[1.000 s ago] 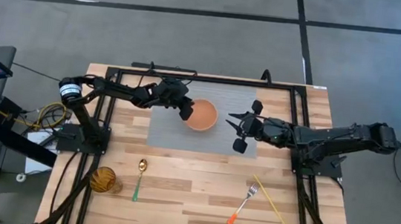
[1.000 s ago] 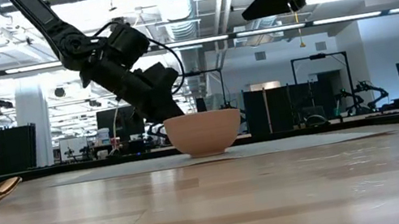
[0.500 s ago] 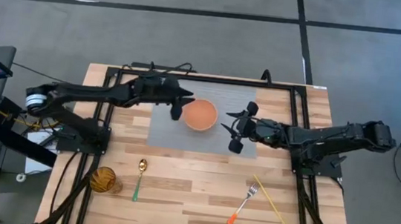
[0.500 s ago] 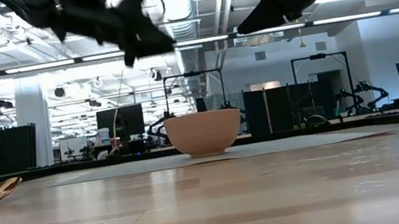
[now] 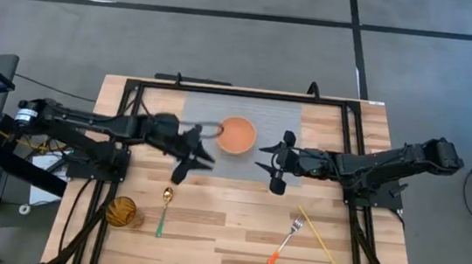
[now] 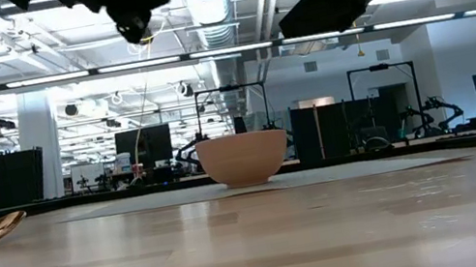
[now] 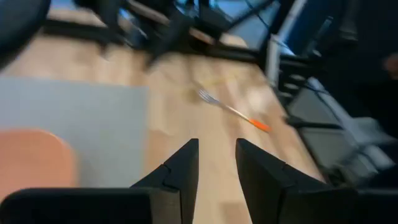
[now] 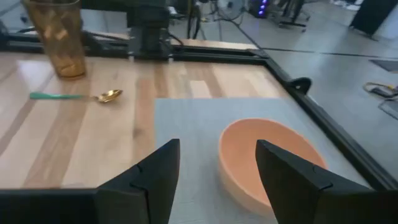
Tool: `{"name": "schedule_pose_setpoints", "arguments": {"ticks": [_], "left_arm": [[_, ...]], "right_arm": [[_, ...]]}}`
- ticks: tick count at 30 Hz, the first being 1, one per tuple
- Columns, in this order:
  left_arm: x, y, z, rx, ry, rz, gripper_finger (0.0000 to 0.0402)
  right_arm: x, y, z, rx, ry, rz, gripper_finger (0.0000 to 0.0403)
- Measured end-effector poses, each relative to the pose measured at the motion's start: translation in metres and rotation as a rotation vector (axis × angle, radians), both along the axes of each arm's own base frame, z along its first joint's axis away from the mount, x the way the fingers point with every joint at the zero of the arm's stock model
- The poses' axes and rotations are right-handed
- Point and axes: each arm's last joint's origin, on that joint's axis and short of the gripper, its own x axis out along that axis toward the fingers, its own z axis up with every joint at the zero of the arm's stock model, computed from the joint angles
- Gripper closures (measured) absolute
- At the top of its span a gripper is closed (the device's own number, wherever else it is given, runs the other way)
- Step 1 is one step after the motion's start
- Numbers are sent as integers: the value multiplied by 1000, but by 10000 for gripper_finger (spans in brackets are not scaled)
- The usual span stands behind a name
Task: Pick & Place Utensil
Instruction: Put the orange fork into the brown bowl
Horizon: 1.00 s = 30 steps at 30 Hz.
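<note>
My right gripper hangs spread and empty just right of the bowl; my left gripper, parted with nothing in it, sits left of the bowl. Risk: clipping the bowl's rim while crossing. The spoon and fork lie well clear, with open wood around them.

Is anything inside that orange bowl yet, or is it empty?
Empty. The bowl shows only its bare orange inside from above, and the right wrist view sees nothing in it either.
</note>
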Motion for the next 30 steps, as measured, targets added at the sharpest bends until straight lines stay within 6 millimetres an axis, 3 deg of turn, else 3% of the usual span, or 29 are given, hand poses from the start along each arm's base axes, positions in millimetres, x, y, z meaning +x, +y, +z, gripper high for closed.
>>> {"name": "schedule_pose_setpoints", "arguments": {"ticks": [9, 14, 20, 23, 30], "left_arm": [[-8, -43, -12, 0, 125, 23, 293], [-11, -55, -14, -80, 170, 44, 294], [-21, -56, -28, -183, 376, 150, 293], [-24, -55, -32, -175, 425, 173, 293], [-23, -54, -32, -158, 417, 165, 293]], "right_arm": [[11, 17, 3, 3, -31, 73, 206], [29, 41, -6, 39, 32, 209, 206], [52, 59, 7, -17, 62, 272, 205], [56, 70, 5, -10, 164, 363, 207], [50, 94, 11, 266, 363, 525, 214]]}}
